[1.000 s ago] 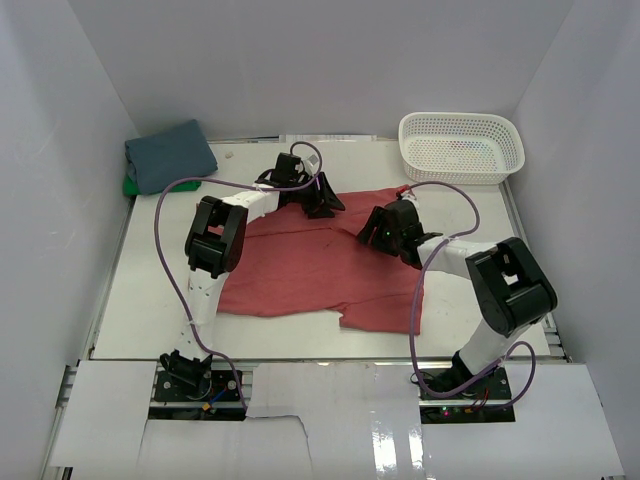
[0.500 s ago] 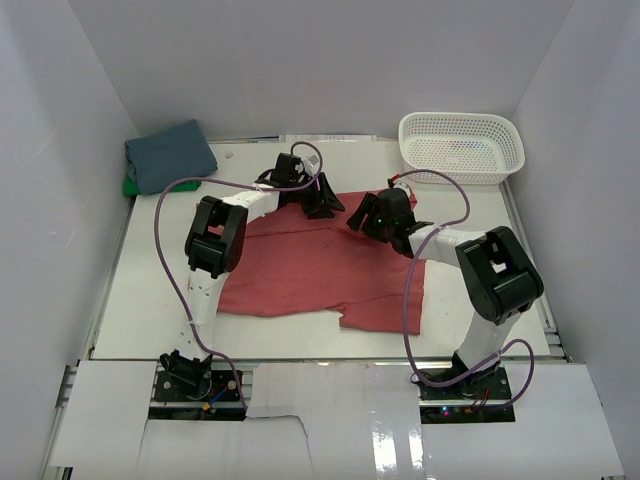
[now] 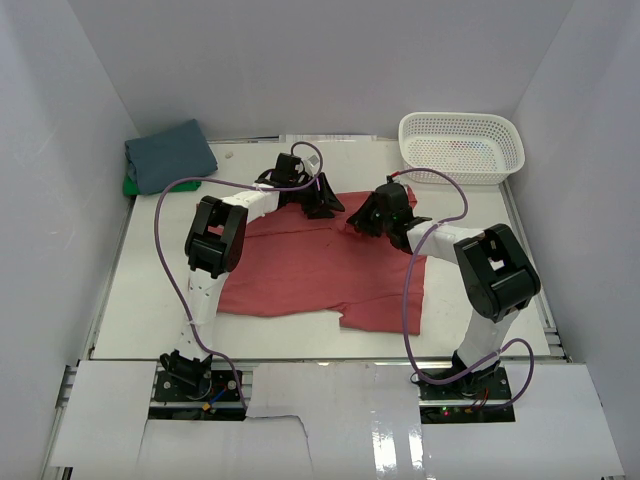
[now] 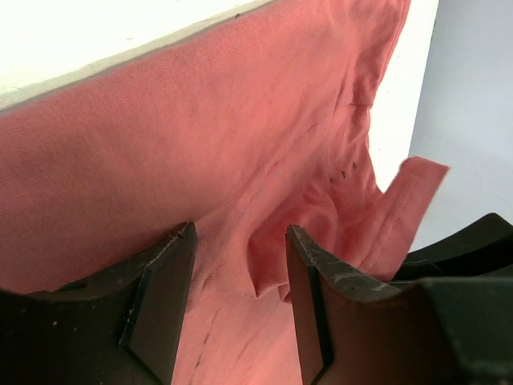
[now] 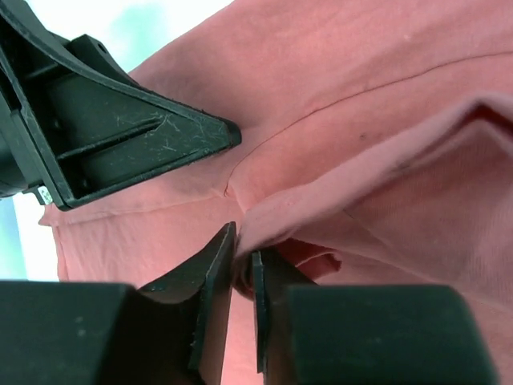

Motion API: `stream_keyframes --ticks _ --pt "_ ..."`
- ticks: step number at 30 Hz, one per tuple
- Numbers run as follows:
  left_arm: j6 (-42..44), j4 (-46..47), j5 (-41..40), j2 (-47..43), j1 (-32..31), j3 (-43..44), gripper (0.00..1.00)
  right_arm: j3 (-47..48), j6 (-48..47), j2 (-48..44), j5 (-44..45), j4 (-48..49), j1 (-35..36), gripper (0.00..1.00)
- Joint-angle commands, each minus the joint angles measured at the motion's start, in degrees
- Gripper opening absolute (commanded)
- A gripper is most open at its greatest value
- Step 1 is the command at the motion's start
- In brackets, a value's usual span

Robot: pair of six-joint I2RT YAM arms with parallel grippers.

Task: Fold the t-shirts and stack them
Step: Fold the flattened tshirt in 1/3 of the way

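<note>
A coral-red t-shirt (image 3: 320,268) lies spread across the middle of the table. At its far edge my left gripper (image 3: 322,206) stands open, its jaws (image 4: 240,277) on either side of a raised ridge of red cloth without squeezing it. Just to its right, my right gripper (image 3: 364,221) is shut on a fold of the same shirt's edge (image 5: 243,265), with cloth pinched between the two fingers. A folded slate-blue t-shirt (image 3: 170,155) rests in the back left corner. A sliver of the bright green t-shirt (image 3: 130,186) shows under it.
A white mesh basket (image 3: 462,146) stands at the back right. White walls close in the table on the left, back and right. In the right wrist view the left gripper's dark body (image 5: 120,128) sits very close, up on the left.
My right gripper moved back and to the left along the shirt towards the left gripper, then closed on a fold of red cloth. The left arm stayed still.
</note>
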Motion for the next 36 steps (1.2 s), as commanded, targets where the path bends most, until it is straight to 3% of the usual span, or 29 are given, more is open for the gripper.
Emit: stream_keyframes --ticks 1,4,13,22,24,26,29,30,34,36 --pt "1.3 -1.3 0.4 -2.4 -0.4 0.7 0.59 1.4 2.4 0.8 -2.0 -0.6 0.1 0.26" --pt "1.4 -1.3 0.3 -2.6 -0.4 0.4 0.59 1.1 5.0 0.7 -4.7 -1.0 -0.8 0.37" --pt "2.0 -1.7 -0.2 -3.4 -0.4 -0.1 0.59 -2.8 23.2 2.0 -16.4 6.1 -5.1 0.41" --pt "2.5 -2.8 -0.7 -4.4 0.6 -0.4 0.59 -7.2 32.0 -1.2 -22.2 14.2 -5.1 0.43" --pt "2.4 -2.7 -0.8 -4.4 0.6 -0.5 0.59 -7.4 32.5 -2.6 -22.8 14.5 -4.5 0.38" --pt "2.2 -2.5 -0.7 -4.4 0.5 -0.5 0.59 -7.5 33.0 -3.5 -23.2 14.5 -4.5 0.09" --pt "2.0 -2.4 -0.7 -4.7 0.6 -0.7 0.6 -7.8 34.4 -5.1 -24.6 14.7 -4.4 0.08" --pt "1.9 -2.4 -0.6 -4.7 0.6 -0.7 0.6 -8.1 35.5 -5.8 -25.1 15.1 -4.4 0.09" --pt "2.1 -2.6 -1.0 -5.4 0.6 -1.0 0.6 -11.5 40.4 -8.5 -26.2 19.8 -4.4 0.36" --pt "2.2 -2.6 -1.0 -5.8 0.6 -1.4 0.6 -10.9 39.1 -9.6 -26.8 17.4 -4.4 0.42"
